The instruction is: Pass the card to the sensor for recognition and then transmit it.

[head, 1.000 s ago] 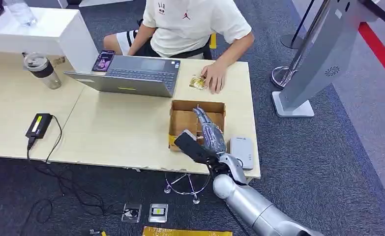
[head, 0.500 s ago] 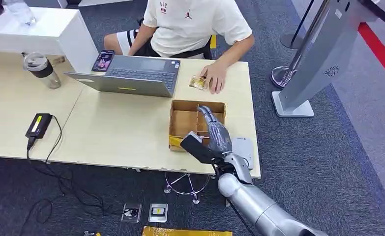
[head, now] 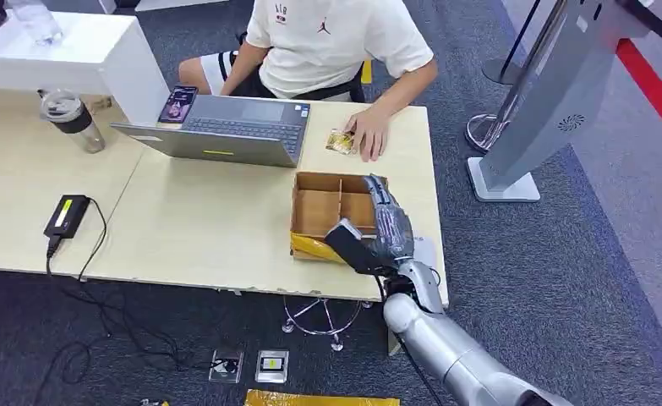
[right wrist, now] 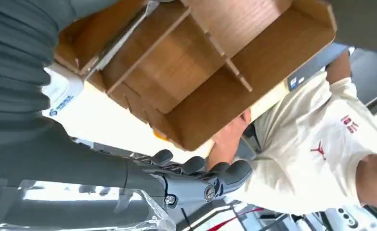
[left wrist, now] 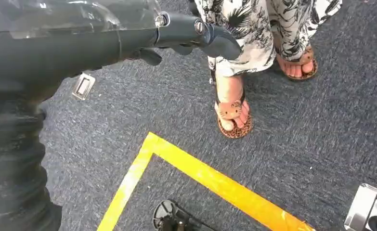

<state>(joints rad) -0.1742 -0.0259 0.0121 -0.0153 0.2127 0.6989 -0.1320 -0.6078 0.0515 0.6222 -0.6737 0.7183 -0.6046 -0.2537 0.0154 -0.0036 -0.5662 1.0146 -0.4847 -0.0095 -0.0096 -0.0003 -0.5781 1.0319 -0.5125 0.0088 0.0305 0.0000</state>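
My right hand (head: 378, 233) hovers over the right edge of the divided cardboard box (head: 336, 178), its fingers stretched toward the person. In the right wrist view a thin pale card (right wrist: 123, 36), seen edge-on, runs from my thumb across the box (right wrist: 215, 96) corner, but the hand does not pinch it. The white sensor pad (head: 427, 254) lies on the table just right of the box, partly under the hand; it also appears as a white pad with a blue logo (right wrist: 61, 94). My left hand (left wrist: 196, 33) hangs over the carpet and holds nothing.
A seated person rests a hand on a gold card (head: 340, 141) beyond the box. A laptop (head: 226, 127), a cup (head: 72, 118) and a black adapter (head: 67, 214) are on the table's left. A grey kiosk (head: 547, 101) stands right. Someone's sandalled feet (left wrist: 232, 113) are near my left arm.
My right hand has moved rightward from over the box's near compartments to its right edge, covering more of the sensor pad. The person has stayed still.
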